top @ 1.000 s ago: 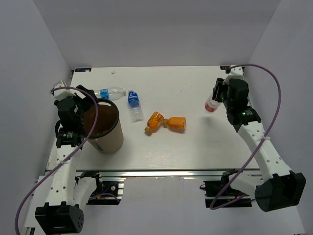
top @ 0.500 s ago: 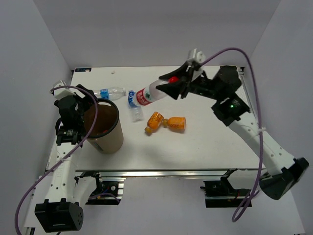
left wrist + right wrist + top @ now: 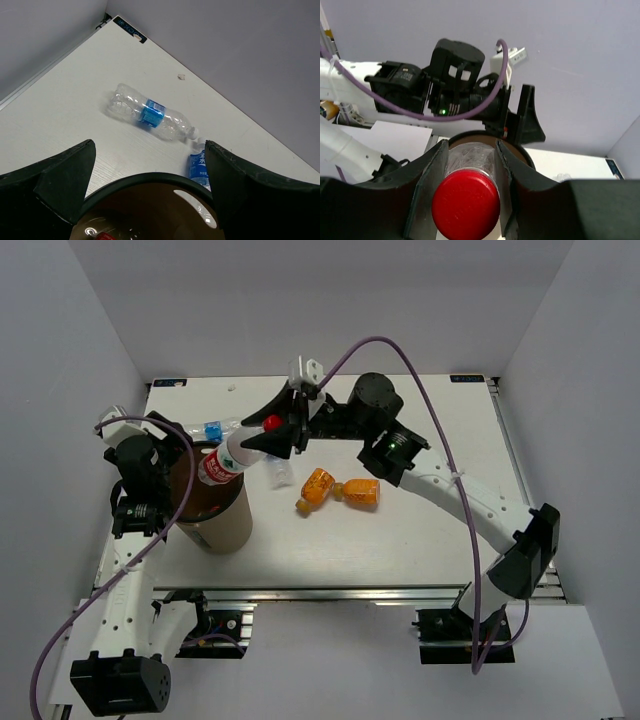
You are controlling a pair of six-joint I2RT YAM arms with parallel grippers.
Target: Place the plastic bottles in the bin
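Note:
My right gripper (image 3: pixel 255 440) is shut on the clear bottle with the red cap (image 3: pixel 232 452), tilted base-down over the mouth of the tan bin (image 3: pixel 222 520). In the right wrist view the red cap (image 3: pixel 465 202) fills the gap between my fingers (image 3: pixel 427 180), with the bin's rim (image 3: pixel 520 150) behind. My left gripper (image 3: pixel 172 445) is open beside the bin's left rim; its wrist view looks across the dark rim (image 3: pixel 150 177). Two blue-label bottles (image 3: pixel 150 112) (image 3: pixel 199 165) lie beyond the bin. Two orange bottles (image 3: pixel 318 486) (image 3: pixel 362 492) lie mid-table.
The right arm stretches across the back half of the table from the right. The purple side wall stands close to the left of the bin and the left arm. A small white scrap (image 3: pixel 181 77) lies near the back edge.
The right arm has swung from the far right across the table to the left, carrying the red-capped bottle to above the bin. The left arm has stayed by the bin.

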